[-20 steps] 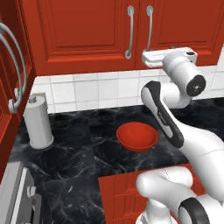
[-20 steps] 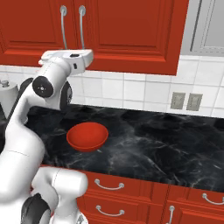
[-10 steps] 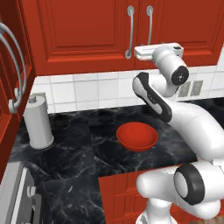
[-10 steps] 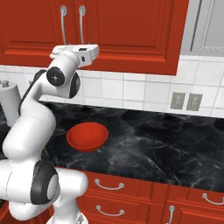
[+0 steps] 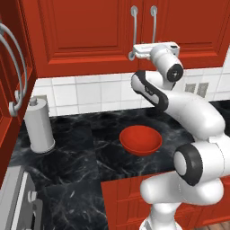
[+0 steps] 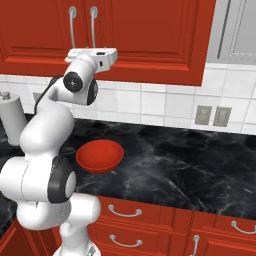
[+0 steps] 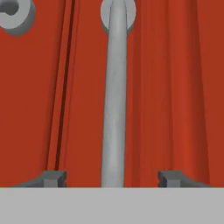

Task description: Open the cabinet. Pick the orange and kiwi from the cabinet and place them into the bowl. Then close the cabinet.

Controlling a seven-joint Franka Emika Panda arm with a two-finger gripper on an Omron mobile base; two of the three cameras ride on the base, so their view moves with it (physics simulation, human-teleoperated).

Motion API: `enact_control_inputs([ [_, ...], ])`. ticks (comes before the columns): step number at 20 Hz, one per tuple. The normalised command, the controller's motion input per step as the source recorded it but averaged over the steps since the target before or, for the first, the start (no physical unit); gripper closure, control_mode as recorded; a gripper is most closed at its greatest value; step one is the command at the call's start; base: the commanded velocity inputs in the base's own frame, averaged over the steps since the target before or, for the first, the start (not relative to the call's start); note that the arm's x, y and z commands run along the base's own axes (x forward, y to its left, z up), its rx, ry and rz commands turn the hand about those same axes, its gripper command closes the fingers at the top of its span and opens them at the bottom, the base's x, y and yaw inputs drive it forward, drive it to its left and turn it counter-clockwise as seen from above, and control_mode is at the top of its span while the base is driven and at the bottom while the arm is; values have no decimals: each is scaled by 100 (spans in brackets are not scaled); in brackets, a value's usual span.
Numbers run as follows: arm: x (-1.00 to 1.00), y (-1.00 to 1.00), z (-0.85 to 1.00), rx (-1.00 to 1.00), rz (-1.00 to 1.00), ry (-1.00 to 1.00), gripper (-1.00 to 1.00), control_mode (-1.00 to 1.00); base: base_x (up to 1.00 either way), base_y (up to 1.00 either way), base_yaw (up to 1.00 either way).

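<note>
The red wall cabinet (image 5: 85, 36) has both doors shut, so the orange and kiwi are hidden. My gripper (image 5: 144, 47) is raised to the lower ends of the two silver handles. In the hand view my gripper (image 7: 113, 178) is open, its fingertips (image 7: 53, 178) wide apart, and one handle bar (image 7: 114, 109) runs straight up between them without being clamped. The seam between the doors lies just left of that bar. The glossy red bowl (image 5: 140, 139) sits with nothing in it on the black counter below the arm, as the right base view also shows for the bowl (image 6: 99, 155).
A paper towel roll (image 5: 39, 126) stands at the counter's left. A second red cabinet with big curved handles (image 5: 13, 67) juts in at the far left. Wall outlets (image 6: 212, 115) are on the tiled backsplash. Lower drawers (image 6: 150, 220) run beneath the counter edge.
The arm has moved the hand a little up and toward the handles of the cabinet doors, bringing the open fingers around a handle bar. The bowl has not moved.
</note>
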Motion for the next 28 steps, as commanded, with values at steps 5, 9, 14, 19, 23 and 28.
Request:
enact_control_inputs([
  [5, 0, 0, 0, 0, 0, 0, 100, -100, 0, 0, 0],
  [9, 0, -4, 14, 0, 0, 0, 100, -100, 0, 0, 0],
  [14, -26, -33, 52, 4, 0, 0, 100, -100, 0, 0, 0],
  [19, -48, -56, 74, 7, 0, 0, 100, -100, 0, 0, 0],
  [23, -64, -64, 29, 4, 0, 2, 100, -100, 0, 0, 0],
  [28, -6, -6, 0, 0, 0, 0, 100, -100, 0, 0, 0],
])
